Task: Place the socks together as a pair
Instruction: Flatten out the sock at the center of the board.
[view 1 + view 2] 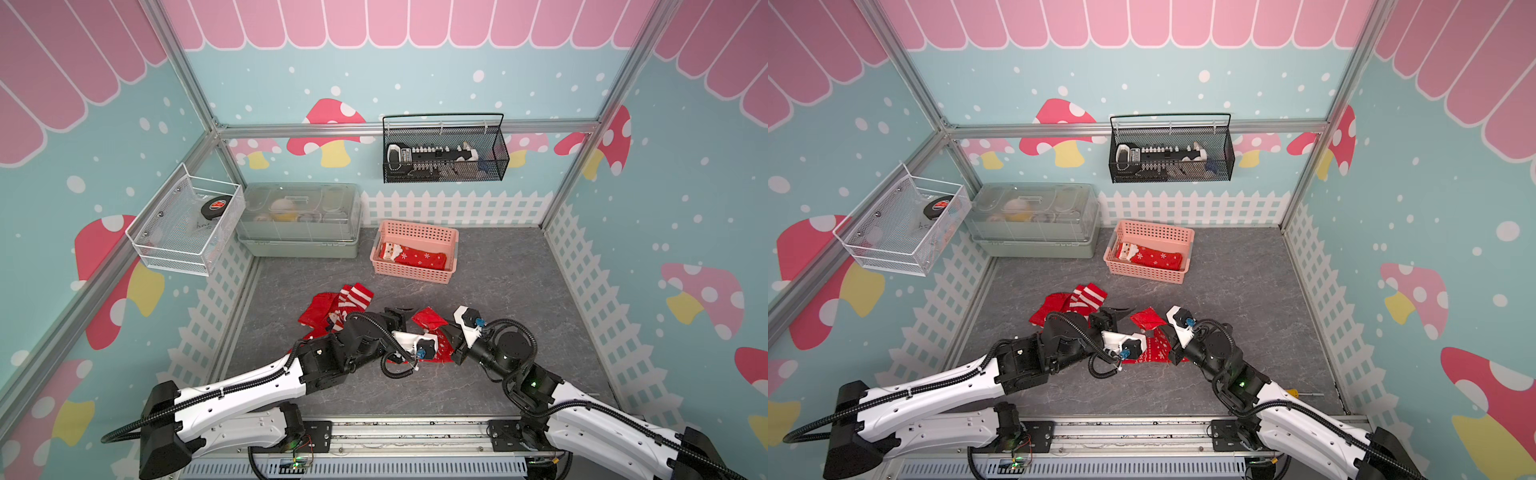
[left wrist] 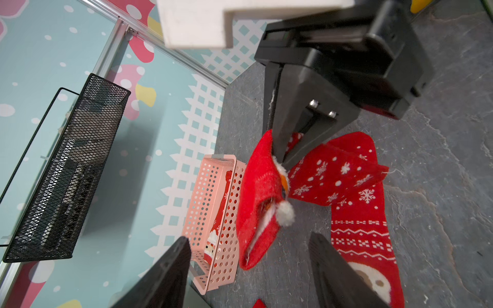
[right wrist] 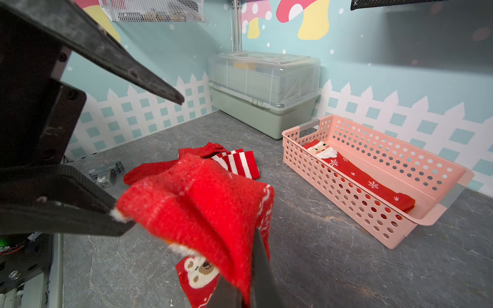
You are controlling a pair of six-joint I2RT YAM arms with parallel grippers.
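Red socks are spread over the grey table (image 1: 519, 299) in both top views. A striped pile (image 1: 347, 305) sits toward the left, a snowflake sock (image 1: 442, 347) lies flat beneath the two wrists, and a Santa sock (image 1: 415, 257) lies in the pink basket (image 1: 419, 232) at the back. Between the arms a fuzzy red sock (image 1: 429, 318) is raised off the table, with the left gripper (image 1: 1117, 313) just beside it.

From the left wrist, the right gripper (image 2: 278, 157) is pinched tight on the top of the fuzzy red sock, which hangs with a white pompom showing. The snowflake sock bends up to the same fingers; whether it is pinched too, I cannot tell. The left gripper's fingers (image 2: 170, 272) stand wide, one on each side of the hanging sock, gripping nothing.

From the right wrist, the fuzzy red sock drapes from the right gripper's closed fingers (image 3: 262, 280), and the left gripper's lower finger touches its white tip.
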